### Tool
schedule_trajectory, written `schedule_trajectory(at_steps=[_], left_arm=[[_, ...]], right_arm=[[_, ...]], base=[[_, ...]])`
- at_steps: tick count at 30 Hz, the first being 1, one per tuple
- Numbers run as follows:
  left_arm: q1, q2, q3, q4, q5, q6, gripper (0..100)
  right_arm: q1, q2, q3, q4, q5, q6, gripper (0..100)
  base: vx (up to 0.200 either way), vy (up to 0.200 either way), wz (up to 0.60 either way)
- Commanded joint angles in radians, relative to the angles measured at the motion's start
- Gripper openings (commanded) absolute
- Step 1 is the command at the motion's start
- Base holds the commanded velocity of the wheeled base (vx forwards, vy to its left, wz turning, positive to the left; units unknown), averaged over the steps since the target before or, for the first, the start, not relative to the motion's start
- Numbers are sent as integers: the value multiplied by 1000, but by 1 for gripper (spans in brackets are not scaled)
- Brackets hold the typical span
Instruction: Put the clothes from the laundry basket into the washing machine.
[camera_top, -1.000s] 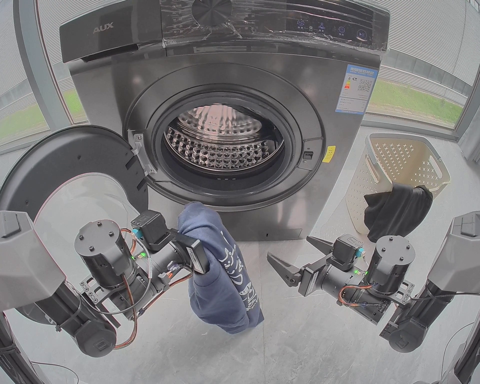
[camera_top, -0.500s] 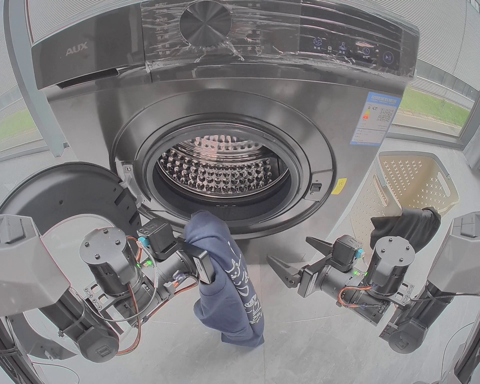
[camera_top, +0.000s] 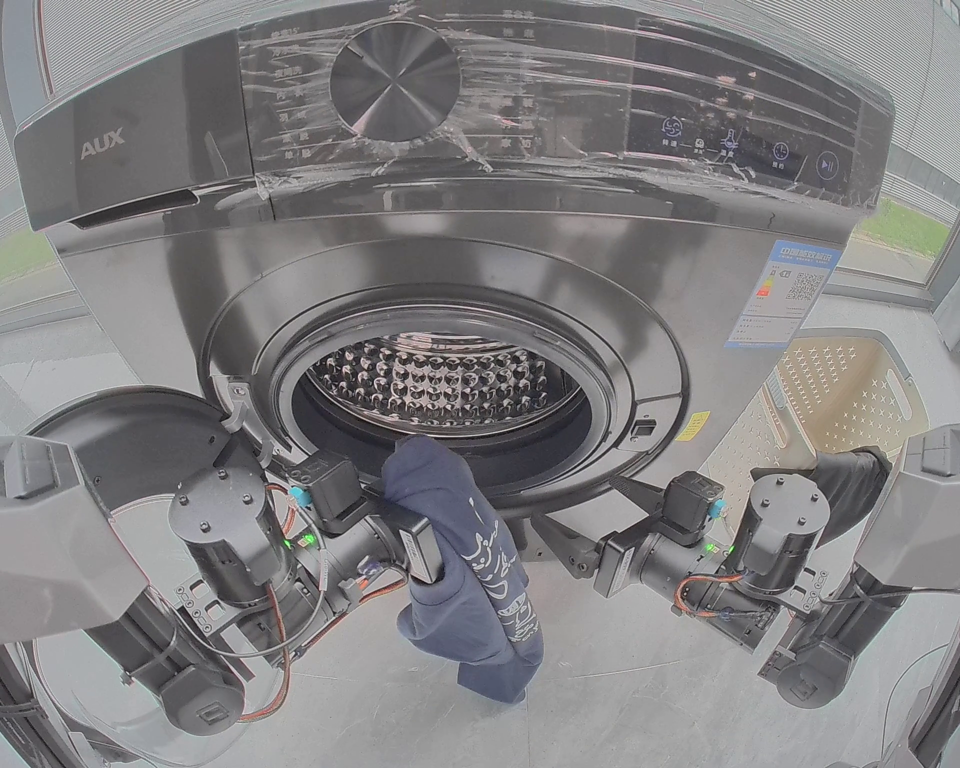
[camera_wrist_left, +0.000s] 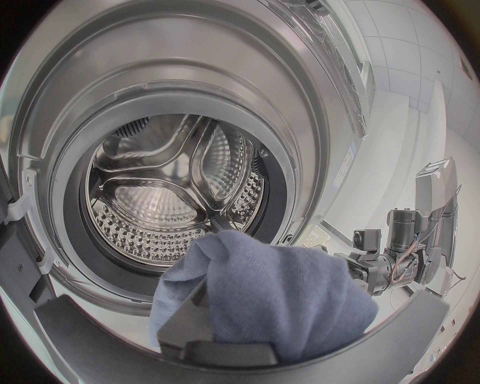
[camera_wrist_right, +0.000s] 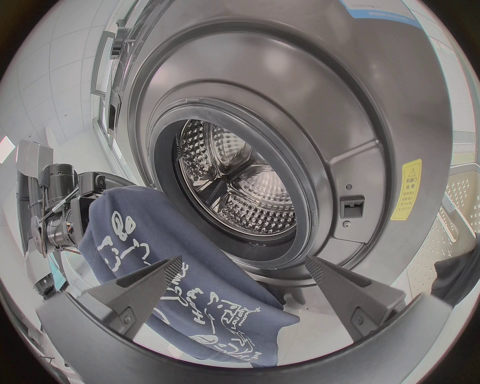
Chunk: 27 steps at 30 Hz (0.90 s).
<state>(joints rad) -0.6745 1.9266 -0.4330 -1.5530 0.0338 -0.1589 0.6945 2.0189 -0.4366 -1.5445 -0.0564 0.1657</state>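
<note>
Grey floor tiles (camera_top: 640, 690) run up to the foot of the washing machine (camera_top: 450, 250), and the blue sweatshirt (camera_top: 465, 570) hangs above them just outside the round opening. Its bunched top sits level with the lower lip (camera_top: 520, 482) and the rest trails down toward the floor. My left gripper (camera_top: 425, 540) is clamped on the upper fold, with cloth draped over its fingers.

The step in hand, as I judge it, is the feed into the drum (camera_top: 440, 380). To do it well I would lift the bunch clear of the lip first, then drive straight and deep, so the long tail is dragged in after it and not left hanging over the seal. I would let go only once the wrist is well inside. A release at the lip would likely let the weight of the tail pull the whole thing back out.

The door (camera_top: 120, 450) stands swung open on the left, so I want to stay off its hinge side.

My right gripper (camera_top: 575, 505) is spread wide and empty, low in front of the machine just right of the sweatshirt, and well placed to tuck in any trailing hem.

Farther right, beside the machine, the laundry basket (camera_top: 870, 380) has a black garment (camera_top: 850, 480) slumped over its rim, waiting its turn.
</note>
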Motion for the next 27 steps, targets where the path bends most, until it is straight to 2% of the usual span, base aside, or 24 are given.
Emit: schedule_trajectory(at_steps=[1,4,11,14,21,26,27], left_arm=[[-13,3,0,-4,0,-1,0],[-34,5,2,-4,3,1,0],[-36,18,8,-6,5,-4,0],[-36,20,8,-6,5,-4,0],[-43,25,5,-6,6,1,0],[-53,38,-3,-2,3,19,0],[-57,68,-20,-4,6,42,0]], right_arm=[[0,0,1,0,0,0,100],[3,-2,2,0,0,0,100],[5,-8,4,0,1,0,100],[5,-8,4,0,1,0,100],[5,-8,6,0,1,0,100],[7,-9,7,0,0,0,100],[7,-9,9,0,0,0,100]], base=[[0,0,0],[0,0,0],[0,0,0],[200,0,0],[0,0,0],[0,0,0],[0,0,0]])
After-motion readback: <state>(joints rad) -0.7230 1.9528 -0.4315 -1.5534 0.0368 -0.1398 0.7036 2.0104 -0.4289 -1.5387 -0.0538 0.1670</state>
